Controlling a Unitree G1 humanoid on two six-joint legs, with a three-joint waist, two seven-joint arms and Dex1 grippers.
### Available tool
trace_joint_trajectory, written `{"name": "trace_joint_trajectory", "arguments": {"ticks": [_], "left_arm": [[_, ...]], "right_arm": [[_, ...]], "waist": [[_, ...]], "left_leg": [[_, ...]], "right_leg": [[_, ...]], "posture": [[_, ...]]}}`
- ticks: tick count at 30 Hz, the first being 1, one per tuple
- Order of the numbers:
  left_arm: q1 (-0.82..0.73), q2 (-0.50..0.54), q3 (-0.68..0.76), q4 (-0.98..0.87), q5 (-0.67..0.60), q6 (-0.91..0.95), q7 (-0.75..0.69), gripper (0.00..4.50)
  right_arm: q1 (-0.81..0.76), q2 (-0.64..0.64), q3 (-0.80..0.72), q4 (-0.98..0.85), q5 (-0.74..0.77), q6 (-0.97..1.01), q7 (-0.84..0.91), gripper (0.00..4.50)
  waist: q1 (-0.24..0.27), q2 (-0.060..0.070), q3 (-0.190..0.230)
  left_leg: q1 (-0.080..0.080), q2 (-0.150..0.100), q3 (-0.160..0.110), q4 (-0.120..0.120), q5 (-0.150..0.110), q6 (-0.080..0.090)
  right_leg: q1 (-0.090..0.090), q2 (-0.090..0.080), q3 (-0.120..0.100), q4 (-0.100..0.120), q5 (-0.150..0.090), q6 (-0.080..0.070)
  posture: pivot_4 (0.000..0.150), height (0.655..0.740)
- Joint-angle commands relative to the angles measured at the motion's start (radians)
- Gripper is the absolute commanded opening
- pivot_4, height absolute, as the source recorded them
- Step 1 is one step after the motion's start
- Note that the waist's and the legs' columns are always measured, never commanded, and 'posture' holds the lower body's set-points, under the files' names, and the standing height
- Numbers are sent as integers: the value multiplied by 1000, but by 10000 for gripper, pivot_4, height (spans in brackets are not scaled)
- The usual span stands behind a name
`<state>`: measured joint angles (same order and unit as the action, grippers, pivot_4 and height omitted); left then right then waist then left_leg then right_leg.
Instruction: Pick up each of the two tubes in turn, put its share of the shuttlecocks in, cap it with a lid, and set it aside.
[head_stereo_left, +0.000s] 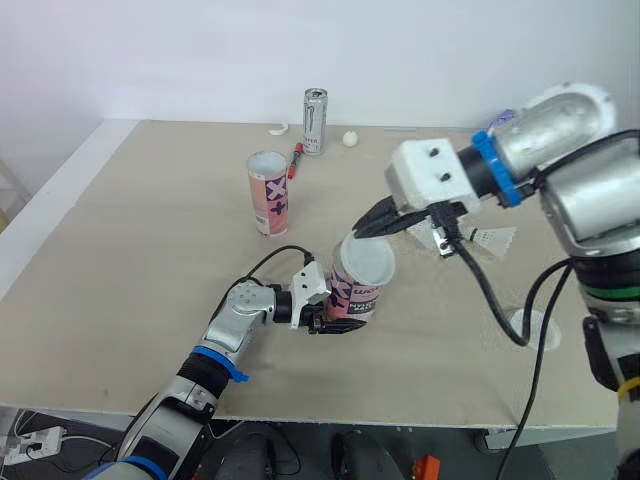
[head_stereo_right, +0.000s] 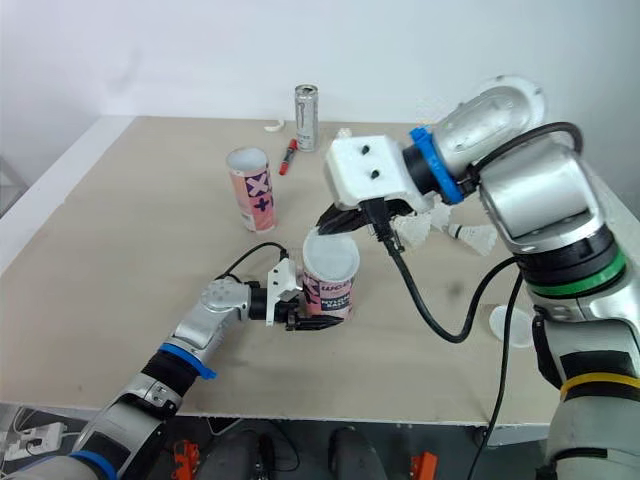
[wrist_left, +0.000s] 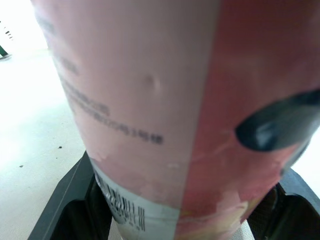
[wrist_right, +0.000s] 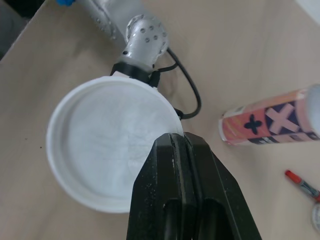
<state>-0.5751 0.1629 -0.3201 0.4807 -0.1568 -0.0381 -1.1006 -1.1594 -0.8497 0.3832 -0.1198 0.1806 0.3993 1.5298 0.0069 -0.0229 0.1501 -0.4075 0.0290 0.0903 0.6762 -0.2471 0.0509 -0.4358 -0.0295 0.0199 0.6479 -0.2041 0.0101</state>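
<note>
The left claw (head_stereo_left: 325, 318) pinches the lower body of the near tube (head_stereo_left: 358, 297), which stands upright on the tabletop (head_stereo_left: 130, 250). A white lid (wrist_right: 110, 160) sits on the tube's mouth. The right claw (wrist_right: 175, 141), fingers pressed together, rests at the lid's rim. The second tube (head_stereo_left: 268, 193) stands uncapped beyond the left claw.

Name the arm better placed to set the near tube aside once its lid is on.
Left. The left gripper clamps the tube near its base; the right gripper only rests on the lid at its rim, from above.
</note>
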Motion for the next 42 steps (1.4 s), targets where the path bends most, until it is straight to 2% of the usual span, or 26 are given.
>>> {"name": "trace_joint_trajectory", "arguments": {"ticks": [1,18,42], "left_arm": [[33,16,-44,45,61,50,6,29931],[51,33,-58,-25,52,157,-4,29931],[67,37,-58,-54,42,211,-13,29931]], "right_arm": [[-25,11,2,29,-42,-64,18,923],[-14,67,23,114,-127,-185,24,923],[4,31,23,85,-131,-211,72,923]], "waist": [[0,0,0],[0,0,0],[0,0,0]], "left_leg": [[0,0,0,0,0,0],[0,1,-1,-1,0,0],[0,1,-2,-3,0,0]], "right_leg": [[0,0,0,0,0,0],[0,1,-1,0,0,-1],[-1,1,-2,0,-2,-3]], "posture": [[1500,7400],[1500,7400],[1500,7400]]}}
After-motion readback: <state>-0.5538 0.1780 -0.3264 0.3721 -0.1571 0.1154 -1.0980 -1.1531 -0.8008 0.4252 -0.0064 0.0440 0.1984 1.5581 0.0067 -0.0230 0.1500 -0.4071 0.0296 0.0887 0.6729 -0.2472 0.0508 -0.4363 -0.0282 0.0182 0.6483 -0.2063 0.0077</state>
